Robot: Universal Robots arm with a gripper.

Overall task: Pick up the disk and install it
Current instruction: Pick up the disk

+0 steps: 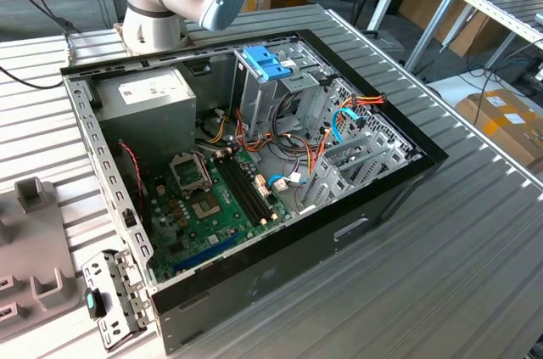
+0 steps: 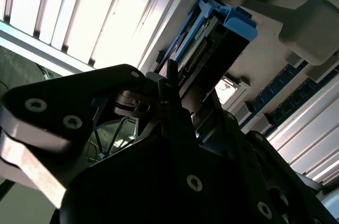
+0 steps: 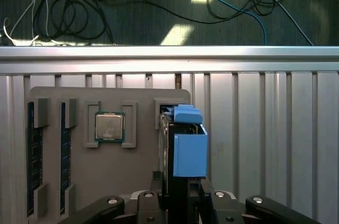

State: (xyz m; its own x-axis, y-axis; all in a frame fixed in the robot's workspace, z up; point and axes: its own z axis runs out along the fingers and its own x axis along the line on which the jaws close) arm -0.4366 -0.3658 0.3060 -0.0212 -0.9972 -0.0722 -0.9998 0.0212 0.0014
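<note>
In the first wrist view, the grey tray (image 3: pixel 74 97) held each part in its own moulded pocket, so I could come at them from straight above. Two memory sticks (image 3: pixel 33 155) stood on edge at one side, then a processor chip (image 3: pixel 109 126) lay flat. Then came the disk (image 3: pixel 189 150), standing on edge at its slot with its light-blue rail towards the camera. My tool (image 3: pixel 183 195) was narrowed on the disk, one finger on each flat face. I judged that the right hold, since the thin edges carry the plastic rail and would give little grip. I could not tell whether the disk's far end was clear of the slot. Beyond it lay bare ribbed desk (image 3: pixel 275 144), and past the desk's edge loose cables (image 3: pixel 63 12) on the floor, well out of the way. In the exterior view the open computer case (image 1: pixel 297 257) sat mid-desk, with its drive cage (image 1: pixel 280 92) at the far side topped by a blue latch piece (image 1: pixel 267 62). The bundled wires (image 1: pixel 339 121) crowding beside the cage looked to me the likeliest thing to snag.
</note>
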